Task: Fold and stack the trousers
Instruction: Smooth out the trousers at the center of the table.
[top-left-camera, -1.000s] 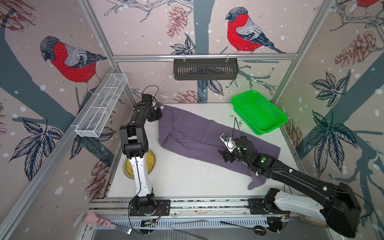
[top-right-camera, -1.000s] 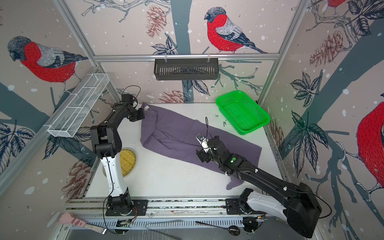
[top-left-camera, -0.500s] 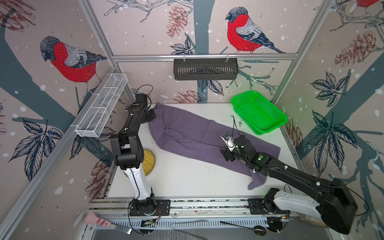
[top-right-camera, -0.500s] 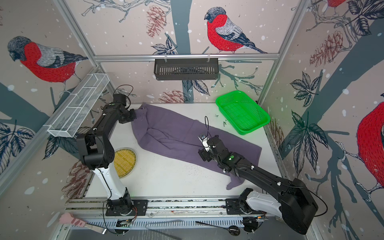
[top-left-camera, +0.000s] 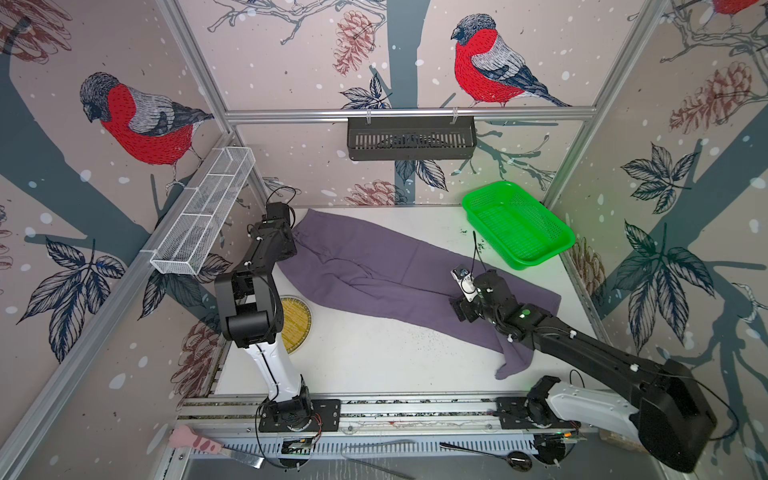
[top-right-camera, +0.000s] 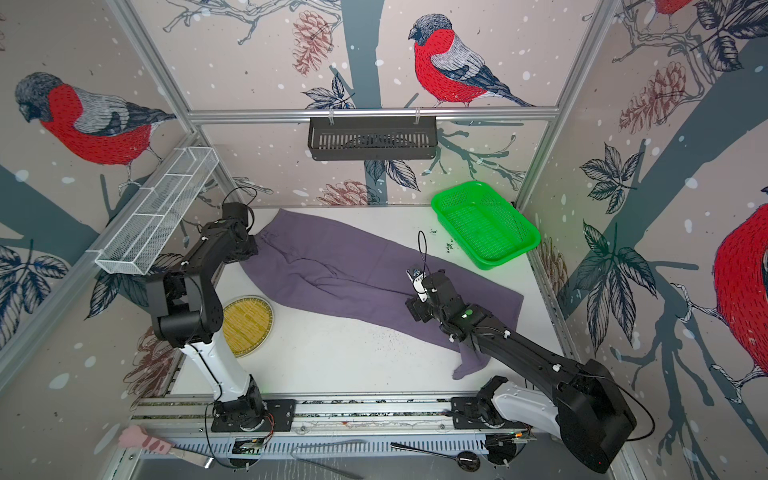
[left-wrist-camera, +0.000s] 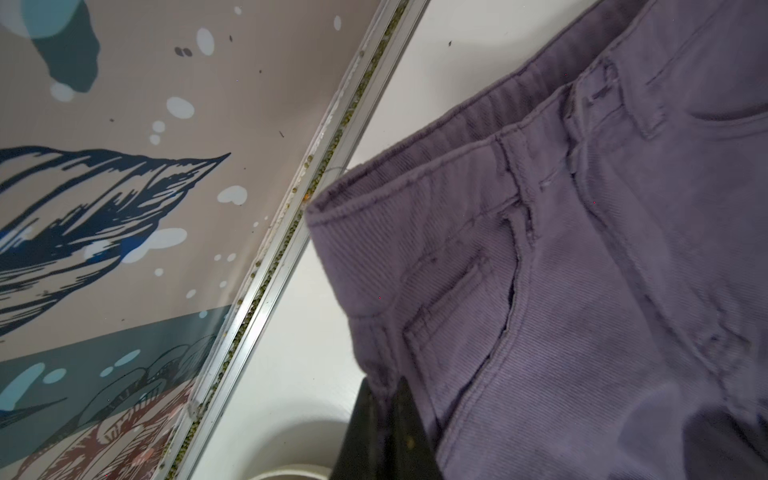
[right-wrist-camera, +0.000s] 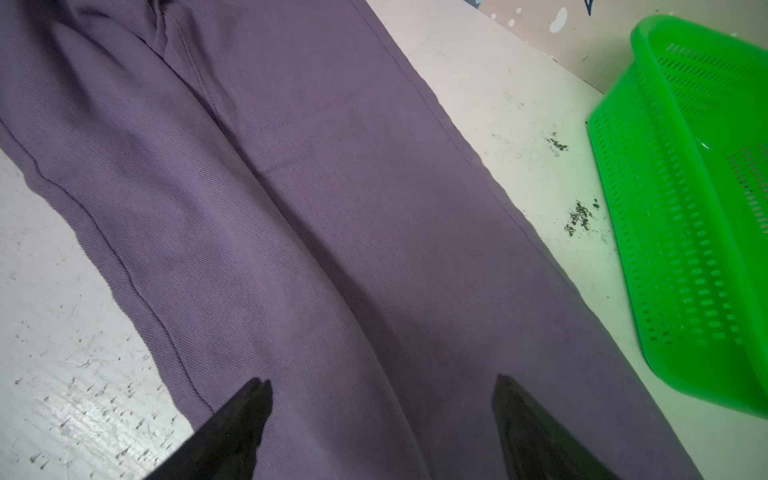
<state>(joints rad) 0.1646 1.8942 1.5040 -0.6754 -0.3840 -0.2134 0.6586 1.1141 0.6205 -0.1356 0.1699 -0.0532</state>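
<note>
The dusty purple trousers (top-left-camera: 374, 266) (top-right-camera: 332, 266) lie spread slantwise across the white table in both top views, waist at the back left, leg ends at the front right. My left gripper (left-wrist-camera: 386, 384) is shut on the trousers' waistband (left-wrist-camera: 374, 349) edge near the left wall; in a top view it sits at the waist corner (top-left-camera: 291, 241). My right gripper (right-wrist-camera: 380, 388) hovers open just over the legs (right-wrist-camera: 332, 249), both dark fingertips (right-wrist-camera: 253, 399) above the cloth with nothing between them. One leg end (top-left-camera: 513, 365) droops crumpled by the right arm.
A green plastic basket (top-left-camera: 519, 224) (right-wrist-camera: 685, 208) stands at the back right. A round yellow mat (top-left-camera: 296, 324) lies by the left arm's base. A white wire basket (top-left-camera: 203, 220) hangs on the left wall, a black rack (top-left-camera: 411, 137) on the back wall. Dark crumbs (right-wrist-camera: 577, 216) dot the table.
My left gripper has pulled the waist end leftward and nearer the left wall, drawing the trousers straighter. The right gripper stays open over the legs, nearly still.
</note>
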